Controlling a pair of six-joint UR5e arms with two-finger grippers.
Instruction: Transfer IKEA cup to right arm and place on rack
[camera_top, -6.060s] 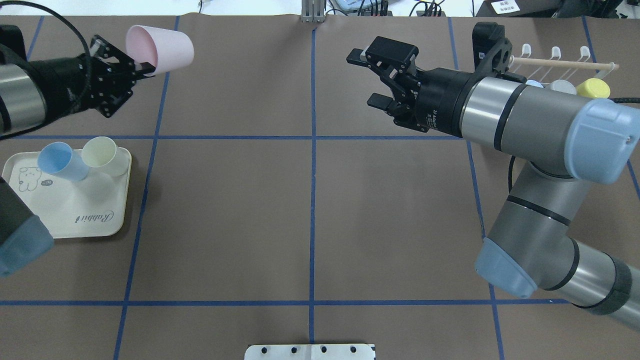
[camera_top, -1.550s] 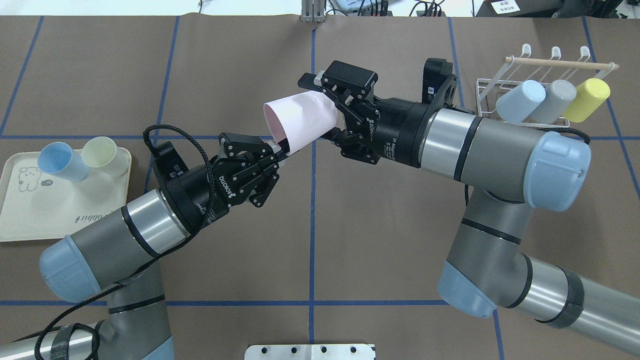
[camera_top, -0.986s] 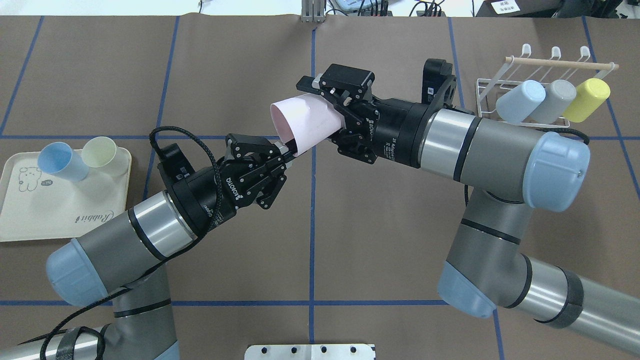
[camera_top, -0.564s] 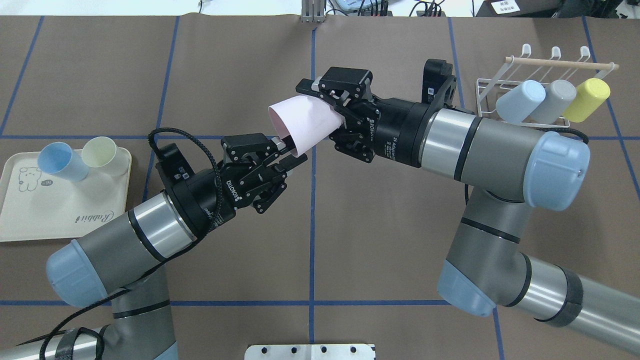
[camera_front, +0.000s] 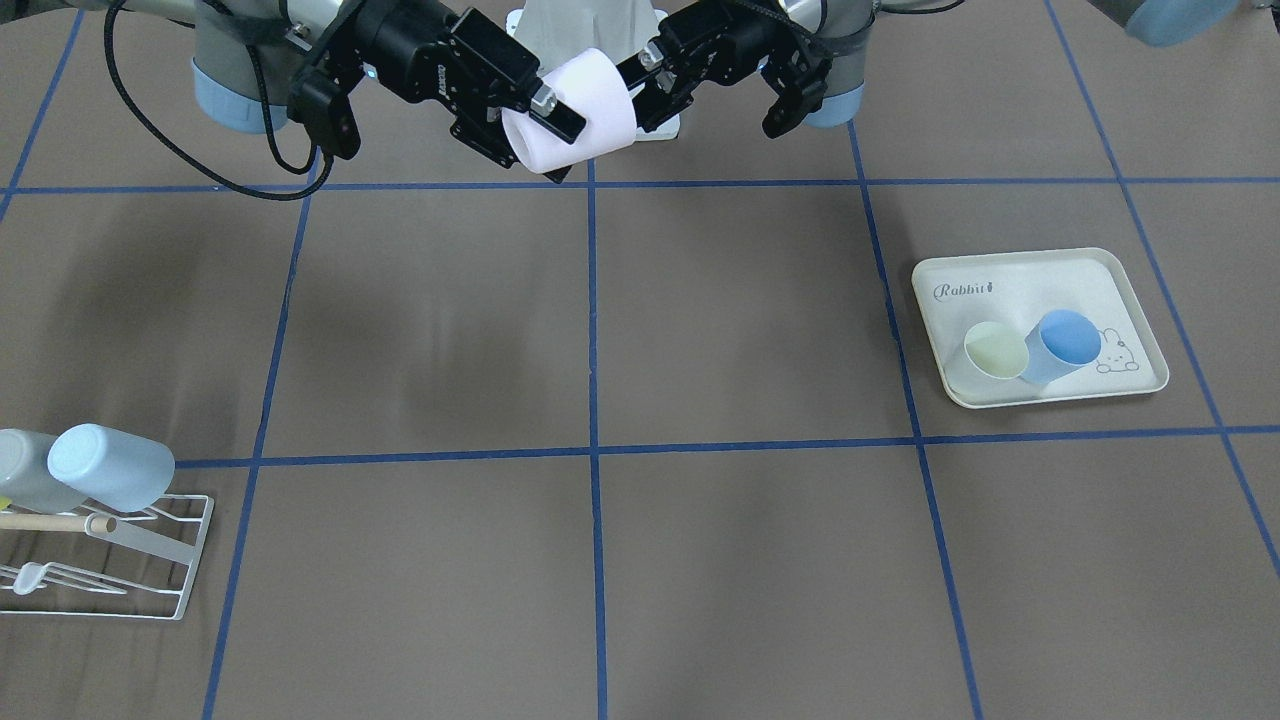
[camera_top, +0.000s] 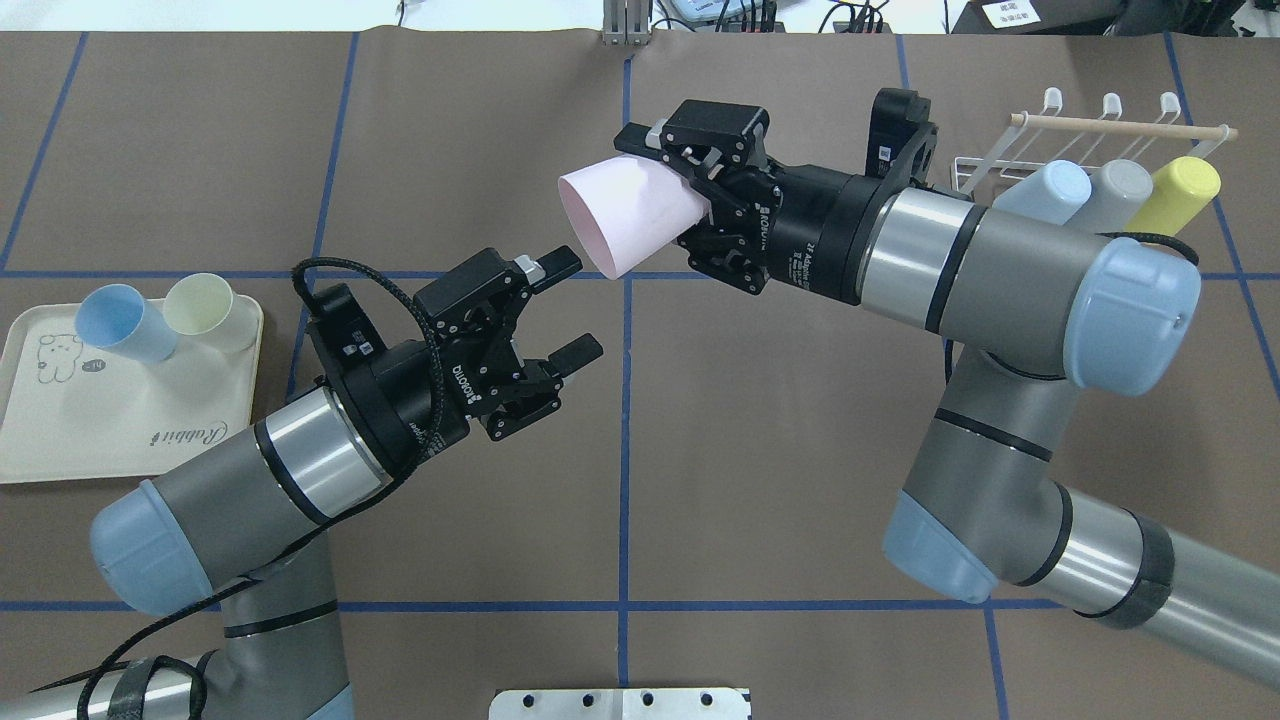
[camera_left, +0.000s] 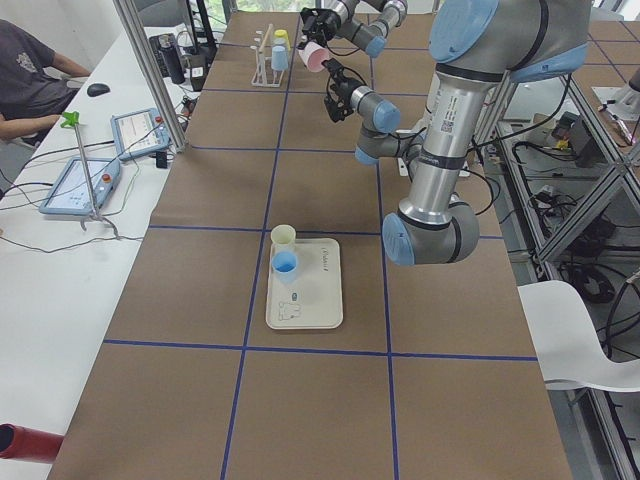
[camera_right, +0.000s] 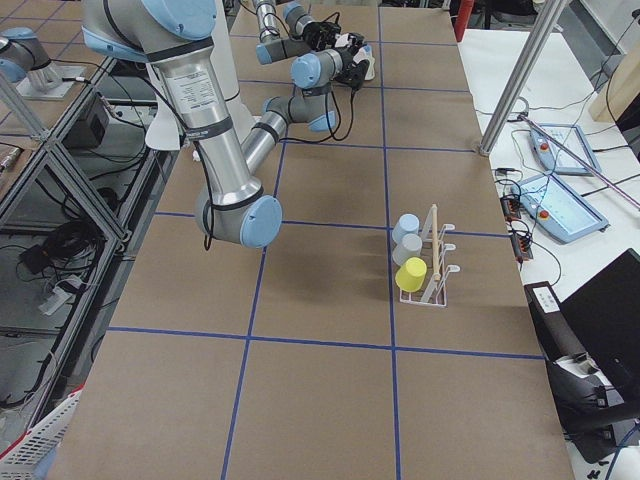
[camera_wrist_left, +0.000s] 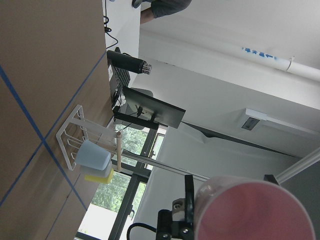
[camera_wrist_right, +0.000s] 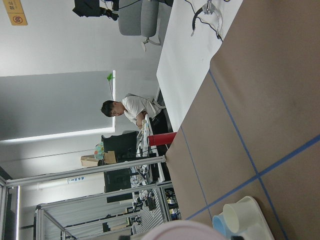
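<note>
Gripping the pink cup (camera_top: 625, 215) near its base, the right gripper (camera_top: 683, 195) holds it in mid-air over the table's middle; the left gripper (camera_top: 577, 305), jaws spread, hangs just beside its rim, not touching. The rack (camera_top: 1110, 123) stands well apart.

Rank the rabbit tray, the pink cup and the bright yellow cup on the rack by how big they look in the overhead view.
1. rabbit tray, clearly largest.
2. pink cup, but it is held above the table, nearer the camera, which may exaggerate it.
3. yellow cup, smallest as seen.
</note>
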